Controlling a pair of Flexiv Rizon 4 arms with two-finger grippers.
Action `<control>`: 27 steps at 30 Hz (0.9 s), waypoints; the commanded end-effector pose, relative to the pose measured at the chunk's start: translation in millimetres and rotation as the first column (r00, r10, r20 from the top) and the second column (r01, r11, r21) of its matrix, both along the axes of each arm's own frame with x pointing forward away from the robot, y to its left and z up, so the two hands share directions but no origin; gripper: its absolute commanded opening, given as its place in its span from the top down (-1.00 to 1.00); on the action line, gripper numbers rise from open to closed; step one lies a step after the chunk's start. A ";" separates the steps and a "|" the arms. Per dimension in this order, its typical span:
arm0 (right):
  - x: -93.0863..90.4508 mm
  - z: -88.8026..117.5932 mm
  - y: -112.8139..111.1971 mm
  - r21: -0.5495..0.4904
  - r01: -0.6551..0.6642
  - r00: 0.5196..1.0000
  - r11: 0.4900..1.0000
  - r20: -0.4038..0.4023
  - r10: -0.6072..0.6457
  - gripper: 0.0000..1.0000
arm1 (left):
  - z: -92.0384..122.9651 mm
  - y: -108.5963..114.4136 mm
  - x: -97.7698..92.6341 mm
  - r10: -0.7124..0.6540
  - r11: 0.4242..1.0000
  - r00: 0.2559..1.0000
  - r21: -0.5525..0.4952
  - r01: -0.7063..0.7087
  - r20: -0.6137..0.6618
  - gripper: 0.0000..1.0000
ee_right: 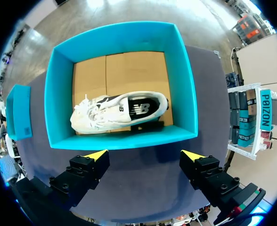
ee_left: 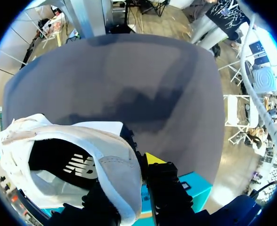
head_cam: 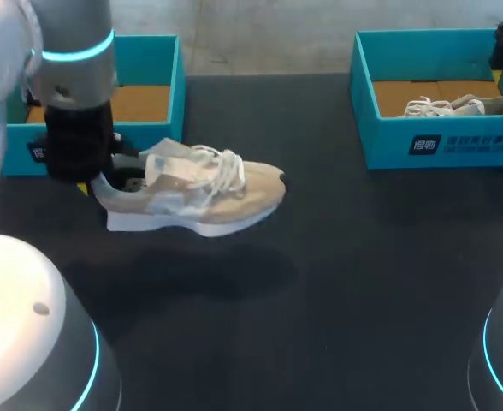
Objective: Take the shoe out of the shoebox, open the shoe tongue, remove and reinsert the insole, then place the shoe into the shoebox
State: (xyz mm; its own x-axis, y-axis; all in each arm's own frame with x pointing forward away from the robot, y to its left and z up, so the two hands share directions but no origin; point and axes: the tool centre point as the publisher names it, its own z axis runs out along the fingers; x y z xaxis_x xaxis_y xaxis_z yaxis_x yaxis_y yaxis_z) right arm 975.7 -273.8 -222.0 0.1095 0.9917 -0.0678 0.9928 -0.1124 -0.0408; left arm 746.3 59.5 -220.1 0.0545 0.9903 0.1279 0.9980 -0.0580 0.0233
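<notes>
– Beige suede and white mesh: what has hold of it?
– The left pincer (ee_left: pixel 131 188) is clamped on the heel wall of the beige and white lace-up sneaker (head_cam: pixel 200 193). One finger sits inside the opening and the yellow-tipped one (ee_left: pixel 152 158) presses from outside.
– And past the fingers?
– The sneaker's toe points away from them. Its shadow lies on the black table (head_cam: pixel 337 300) underneath. Just behind the pincer stands an open teal cardboard shoebox (head_cam: pixel 162 86) with a brown floor.
– The other arm?
– The right pincer (ee_right: pixel 144 155) has its fingers spread wide and grips nothing. It hangs over a second teal shoebox (ee_right: pixel 181 84), well apart from the first. Inside, ahead of the fingers, a white lace-up shoe (ee_right: pixel 119 110) lies on the brown cardboard floor.
</notes>
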 end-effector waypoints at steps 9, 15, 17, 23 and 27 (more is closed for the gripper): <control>-1.3 0.3 0.3 -0.001 0.001 1.000 1.000 0.003 -0.001 -1.00 | -24.0 -27.0 -10.3 -0.021 1.000 0.969 0.012 0.018 0.245 1.00; -1.3 0.3 0.3 -0.001 0.001 1.000 1.000 0.003 -0.001 -1.00 | -30.6 -36.5 -11.9 -0.006 1.000 0.979 0.016 0.003 0.205 1.00; -1.3 0.3 0.3 -0.001 0.001 1.000 1.000 0.003 -0.001 -1.00 | -32.3 -39.5 -11.6 0.002 1.000 0.982 0.015 -0.005 0.187 1.00; -1.3 0.3 0.3 -0.001 0.001 1.000 1.000 0.003 -0.001 -1.00 | -35.4 -46.1 -10.9 0.013 1.000 0.988 0.013 -0.016 0.154 1.00; -1.3 0.3 0.3 -0.001 0.001 1.000 1.000 0.003 -0.001 -1.00 | -39.5 -49.7 -13.2 0.011 1.000 0.989 0.017 -0.014 0.150 1.00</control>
State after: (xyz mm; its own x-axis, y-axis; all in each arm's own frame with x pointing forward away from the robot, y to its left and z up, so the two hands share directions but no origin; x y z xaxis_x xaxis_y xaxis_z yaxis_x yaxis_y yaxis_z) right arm 975.7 -273.7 -222.0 0.1094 0.9917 -0.0678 0.9928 -0.1124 -0.0408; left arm 729.1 17.6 -257.8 0.0237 0.9897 0.1414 0.9824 -0.0493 0.1803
